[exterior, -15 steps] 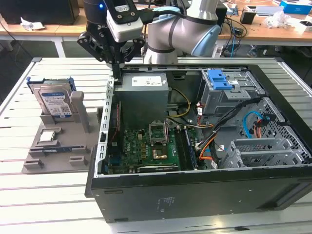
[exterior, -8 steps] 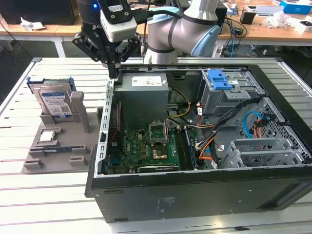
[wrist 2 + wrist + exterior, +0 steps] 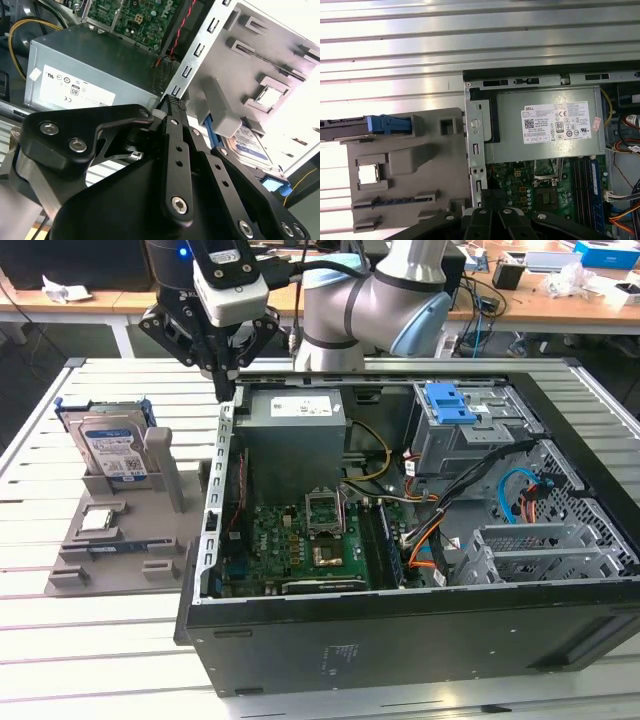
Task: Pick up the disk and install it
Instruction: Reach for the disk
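With the gripper point(image 3: 228, 390) pinched shut on nothing, right above the thin, hard metal edge of the case point(image 3: 350, 640), could knock that edge going down. Well apart from the disk point(image 3: 113, 452), flat shiny silver in a blue plastic frame, propped in the grey stand point(image 3: 168, 472) at the exterior view's left. Might slip off that smooth face or tip it if grabbed crooked.

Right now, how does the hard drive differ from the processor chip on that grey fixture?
The hard drive stands on edge in its slot; the processor chip lies flat in a recess. The hard drive is bigger, rectangular, labelled and blue-framed; the chip is small, square and bare silver. Both sit on the grey fixture.
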{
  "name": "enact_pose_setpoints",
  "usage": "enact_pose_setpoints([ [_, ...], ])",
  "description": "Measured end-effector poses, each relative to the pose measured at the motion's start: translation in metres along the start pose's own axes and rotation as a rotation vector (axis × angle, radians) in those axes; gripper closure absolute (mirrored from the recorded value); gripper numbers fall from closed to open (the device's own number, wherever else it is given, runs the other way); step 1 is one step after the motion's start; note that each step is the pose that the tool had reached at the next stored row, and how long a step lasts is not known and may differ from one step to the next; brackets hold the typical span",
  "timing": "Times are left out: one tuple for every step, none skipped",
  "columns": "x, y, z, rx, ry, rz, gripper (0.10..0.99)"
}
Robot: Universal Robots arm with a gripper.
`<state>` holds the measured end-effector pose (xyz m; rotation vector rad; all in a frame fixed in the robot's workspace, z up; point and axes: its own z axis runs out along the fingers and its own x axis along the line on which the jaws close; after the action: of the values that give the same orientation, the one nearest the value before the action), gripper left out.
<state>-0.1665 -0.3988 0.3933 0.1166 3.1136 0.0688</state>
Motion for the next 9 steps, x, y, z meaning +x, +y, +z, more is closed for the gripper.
enact_pose_setpoints([
  [0.0009, -0.0001, 0.0000, 0.000, 0.0001, 0.000, 0.984],
  [0.0019, -0.0002, -0.0001, 0.000, 0.0001, 0.000, 0.984],
  [0.0028, -0.0002, -0.0001, 0.000, 0.0001, 0.000, 0.984],
  [0.0049, -0.0004, -0.0001, 0.000, 0.0000, 0.000, 0.984],
  [0.0058, -0.0004, -0.0002, 0.000, 0.0001, 0.000, 0.984],
  [0.0072, -0.0005, -0.0002, 0.000, 0.0000, 0.000, 0.984],
  [0.0084, -0.0006, -0.0002, 0.000, 0.0000, 0.000, 0.984],
  [0.0096, -0.0007, -0.0002, 0.000, 0.0000, 0.000, 0.984],
  [0.0114, -0.0008, -0.0003, 0.000, 0.0000, 0.000, 0.984],
])
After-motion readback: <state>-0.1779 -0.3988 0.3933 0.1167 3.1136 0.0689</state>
